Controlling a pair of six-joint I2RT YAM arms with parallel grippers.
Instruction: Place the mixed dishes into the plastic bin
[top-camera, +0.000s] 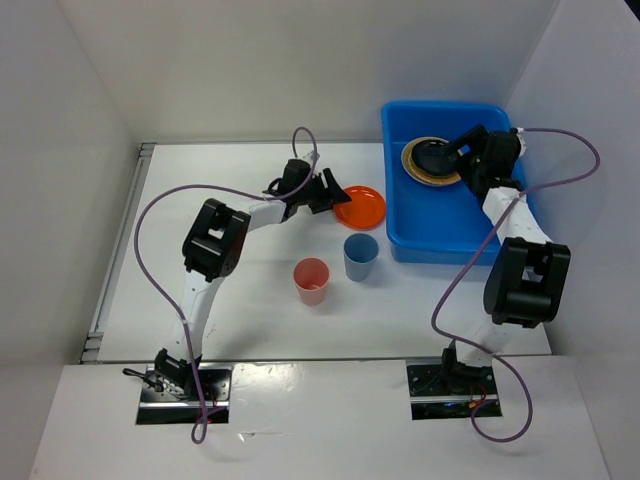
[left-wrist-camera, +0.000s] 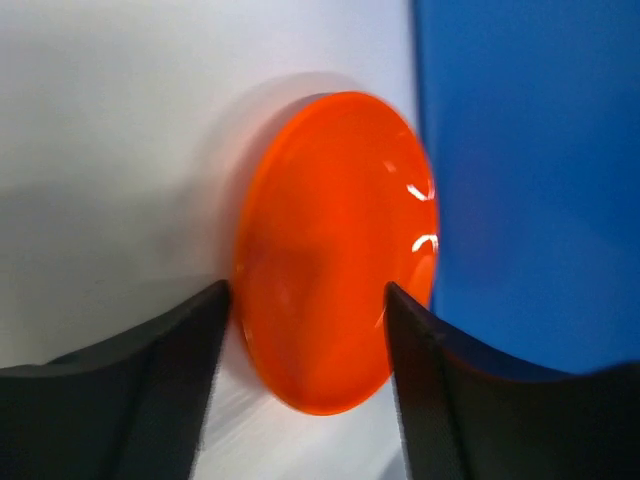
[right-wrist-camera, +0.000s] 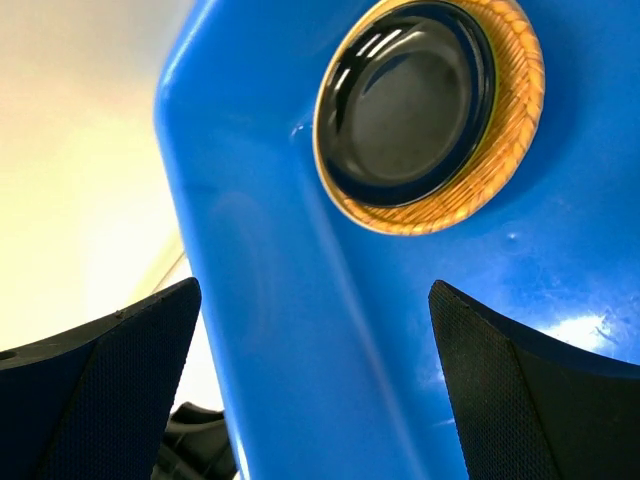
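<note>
The left gripper (left-wrist-camera: 303, 295) is spread, one finger on either side of the orange plate (left-wrist-camera: 335, 240). The plate lies flat on the table (top-camera: 250, 300), just beside the plastic bin (top-camera: 440, 245). The pink cup (top-camera: 311, 280) and blue cup (top-camera: 360, 257) stand nearer the bases. The right gripper (right-wrist-camera: 315, 290), spread and empty, hovers over the black plate (right-wrist-camera: 405, 100) on a bamboo tray (right-wrist-camera: 500, 150) in the bin.

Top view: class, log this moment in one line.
left gripper: open, straddling orange plate | right gripper: open over bin | in bin: black plate on bamboo tray | outside: pink cup, blue cup
</note>
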